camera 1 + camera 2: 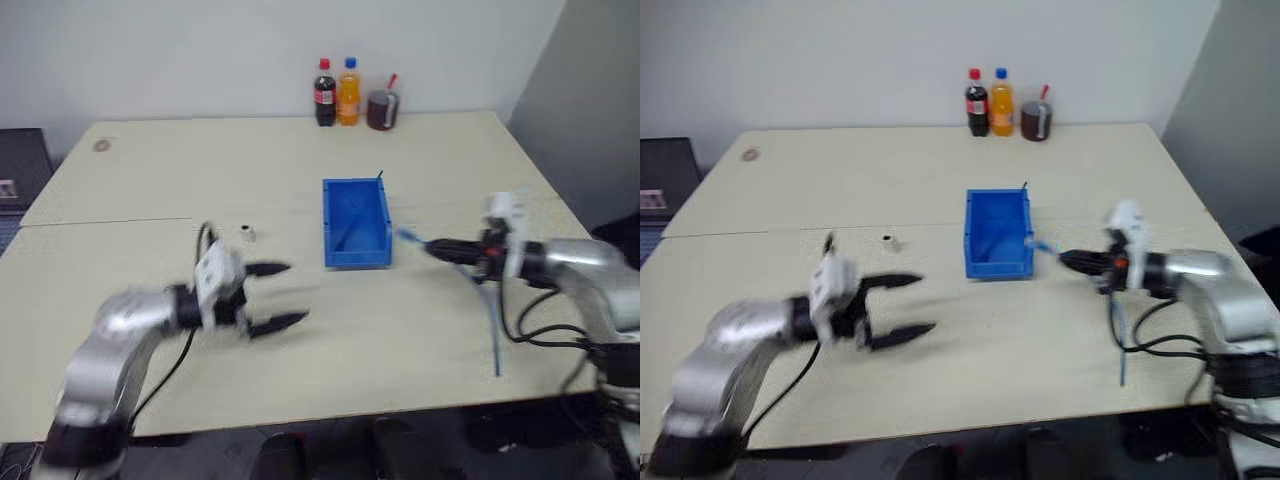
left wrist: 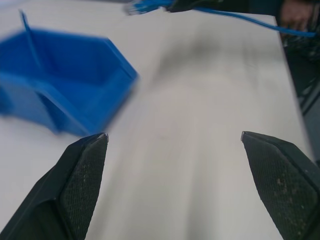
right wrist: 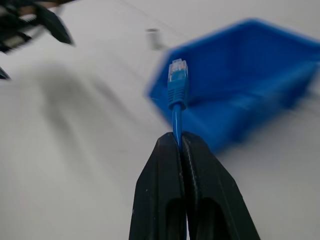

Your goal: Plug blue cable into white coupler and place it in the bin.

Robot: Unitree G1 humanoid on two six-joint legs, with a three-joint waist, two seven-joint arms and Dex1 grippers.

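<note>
1. Near the surface's middle stands the bin (image 1: 356,222), with a thin blue rod (image 2: 29,40) leaning inside.
2. Right claw (image 3: 179,141) is clenched on the blue cable (image 3: 177,92), plug just beside the bin.
3. Left claw (image 1: 278,296) is released; the white coupler (image 1: 246,233) lies beyond it.
4. Along the far edge stand two bottles (image 1: 337,92) and a cup (image 1: 382,109).

Right gripper (image 3: 180,142): fingers pressed together, clamped on the cable (image 3: 176,107) just behind its plug. Plug end sticks out past the fingertips, clear connector at the tip, blue boot behind it. Bin (image 3: 260,80) lies past the plug on the table (image 3: 75,150), open top visible, not touching the plug. Coupler (image 3: 153,36), small and blurred, sits on the table beyond the bin's corner. Left gripper (image 3: 30,22) shows dark at the frame corner, well apart.
</note>
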